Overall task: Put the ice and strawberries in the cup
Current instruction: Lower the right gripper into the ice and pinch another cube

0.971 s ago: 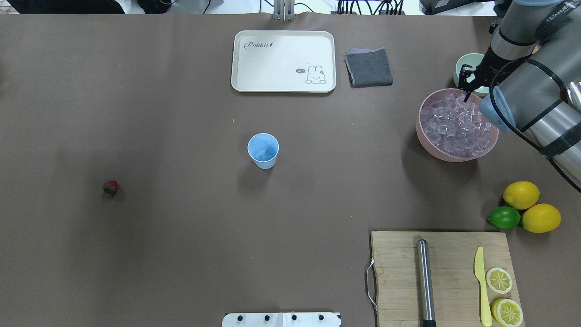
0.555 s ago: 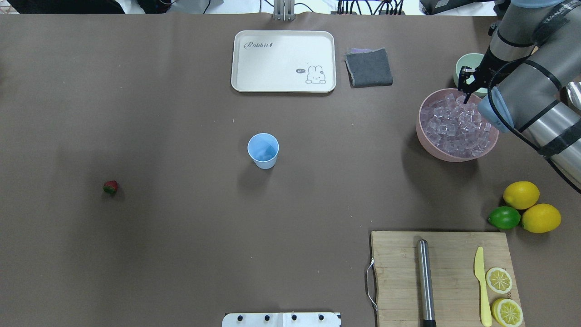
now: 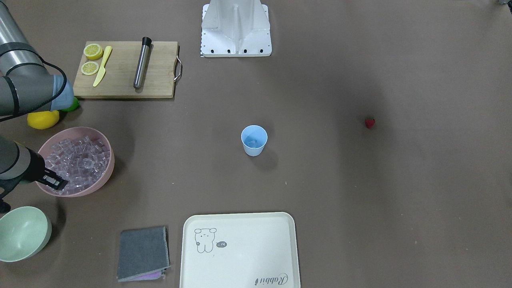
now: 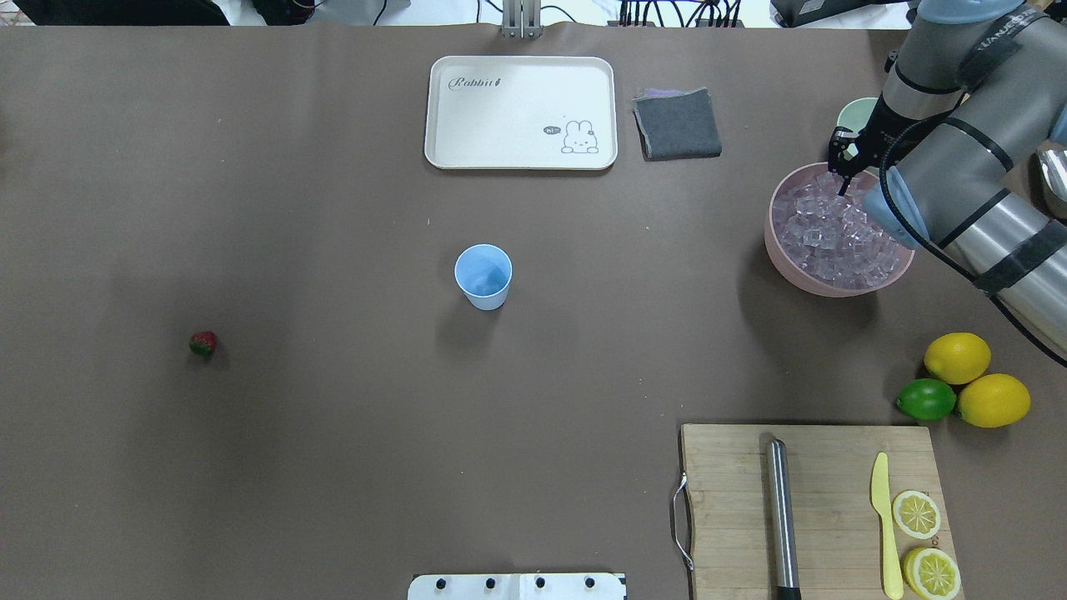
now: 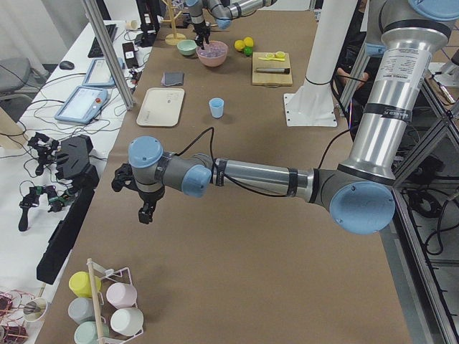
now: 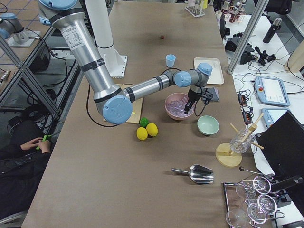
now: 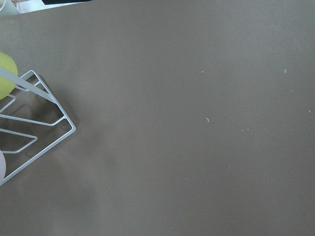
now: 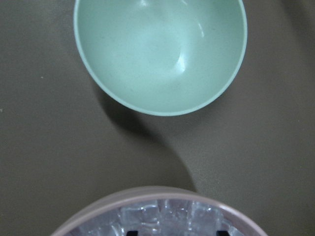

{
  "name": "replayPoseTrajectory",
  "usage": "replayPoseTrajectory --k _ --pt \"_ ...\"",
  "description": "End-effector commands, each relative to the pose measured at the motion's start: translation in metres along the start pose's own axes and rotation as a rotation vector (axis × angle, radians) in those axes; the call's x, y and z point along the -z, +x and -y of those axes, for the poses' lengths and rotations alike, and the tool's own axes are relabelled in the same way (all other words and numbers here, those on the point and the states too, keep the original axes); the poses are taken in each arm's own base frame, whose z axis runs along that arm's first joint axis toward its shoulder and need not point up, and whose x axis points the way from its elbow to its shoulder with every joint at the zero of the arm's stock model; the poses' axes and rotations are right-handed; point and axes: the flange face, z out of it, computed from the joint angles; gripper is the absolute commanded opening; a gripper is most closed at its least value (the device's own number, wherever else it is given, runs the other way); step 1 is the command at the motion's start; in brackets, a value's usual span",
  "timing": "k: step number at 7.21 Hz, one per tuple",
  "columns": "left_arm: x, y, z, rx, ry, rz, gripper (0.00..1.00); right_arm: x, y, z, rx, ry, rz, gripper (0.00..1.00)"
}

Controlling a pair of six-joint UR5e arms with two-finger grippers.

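Ice (image 4: pixel 838 237): hard, light, slick cubes heaped in pink bowl (image 4: pixel 775 250); best pinched across two flat faces, apt to squirt free. Right gripper (image 4: pixel 842 171) points down at bowl's far rim; fingers apart, tips at the top cubes. Cup (image 4: pixel 483 277) mid-table, well apart; strawberry (image 4: pixel 202 342) on the table's left side. Left gripper (image 5: pixel 147 208) hangs low over bare table; opening cannot be told.

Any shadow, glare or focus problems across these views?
Overhead: a broad soft shadow darkens the table around the strawberry. Front-facing: same dark band over it. Right wrist: specular highlights inside the green bowl, its shadow falls toward the pink bowl, whose rim looks soft. Left wrist: even light, no glare.
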Motion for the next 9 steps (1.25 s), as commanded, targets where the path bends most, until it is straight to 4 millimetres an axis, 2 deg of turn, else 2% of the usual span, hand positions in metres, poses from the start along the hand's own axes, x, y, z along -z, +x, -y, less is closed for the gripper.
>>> replayPoseTrajectory --k 1,4,6,7,8,9 --pt "-0.001 -0.001 -0.001 0.002 -0.002 0.0 0.98 -0.003 0.006 0.002 -0.006 0.0 -0.007 0.61" --pt "-0.001 0.001 0.0 -0.003 0.001 -0.001 0.98 -0.006 0.017 0.009 -0.018 0.009 -0.019 0.6" --pt "0.0 0.001 0.001 -0.004 0.002 -0.001 0.98 -0.007 0.019 0.009 -0.022 0.019 -0.027 0.39" --pt "0.0 0.001 0.001 -0.005 0.002 -0.001 0.98 -0.007 0.019 0.009 -0.02 0.02 -0.026 0.15" --pt "0.0 0.001 0.001 -0.004 0.002 -0.001 0.98 -0.007 0.018 0.009 -0.019 0.02 -0.025 0.0" --pt "-0.001 0.001 0.001 -0.003 0.001 -0.001 0.98 -0.002 0.018 0.01 -0.018 0.024 -0.019 0.0"
